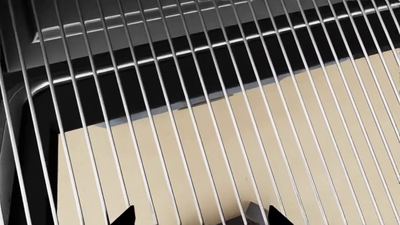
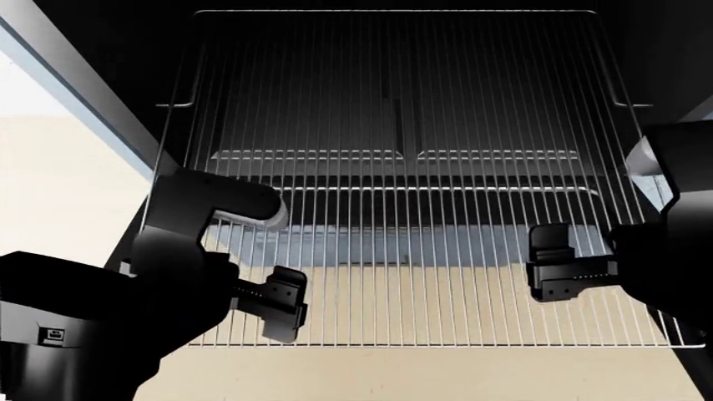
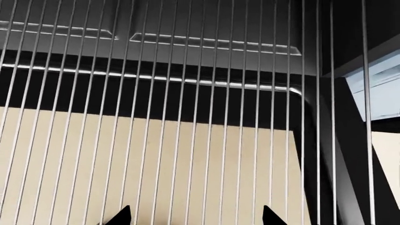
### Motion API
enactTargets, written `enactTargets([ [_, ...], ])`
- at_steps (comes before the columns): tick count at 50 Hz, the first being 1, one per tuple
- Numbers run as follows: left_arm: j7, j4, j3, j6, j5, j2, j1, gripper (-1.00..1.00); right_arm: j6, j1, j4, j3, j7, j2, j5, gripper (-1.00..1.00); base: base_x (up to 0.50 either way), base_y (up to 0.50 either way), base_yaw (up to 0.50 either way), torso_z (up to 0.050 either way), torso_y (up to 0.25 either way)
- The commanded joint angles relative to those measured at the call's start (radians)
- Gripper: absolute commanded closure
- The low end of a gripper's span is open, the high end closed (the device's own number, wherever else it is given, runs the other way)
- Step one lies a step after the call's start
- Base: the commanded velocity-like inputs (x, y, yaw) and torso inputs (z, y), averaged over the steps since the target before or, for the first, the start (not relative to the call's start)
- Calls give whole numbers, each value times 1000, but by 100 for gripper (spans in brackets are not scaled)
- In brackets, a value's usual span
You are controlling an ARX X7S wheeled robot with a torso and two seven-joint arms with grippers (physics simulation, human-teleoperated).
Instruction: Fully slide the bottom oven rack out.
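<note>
The bottom oven rack, a wide silver wire grid, reaches from the black oven interior toward me. Its front bar lies over beige floor. My left gripper is open just above the rack's front left part. My right gripper is open above its front right part. In the left wrist view the rack's rods fill the picture, and the left gripper has several rods between its tips. The right wrist view shows the same rods between the right gripper's spread tips.
Below the rack, seen through its rods, lies a black frame with a silver rounded-corner edge and vent slots. I cannot tell whether it belongs to the door or to a second rack. The oven's pale side is at left, and beige floor is beyond it.
</note>
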Motion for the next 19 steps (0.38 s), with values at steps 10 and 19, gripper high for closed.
enactTargets([
  [10,-138,-12,171,11,-176,-101,240,-100,25,135,-47,51,70,37,140,-100,-3,2,5,0,-11],
  [19,-130,58,164,46,-179,-147,281,-100,29,135,-35,52,59,25,110,-100,-7,5,8,0,-11],
])
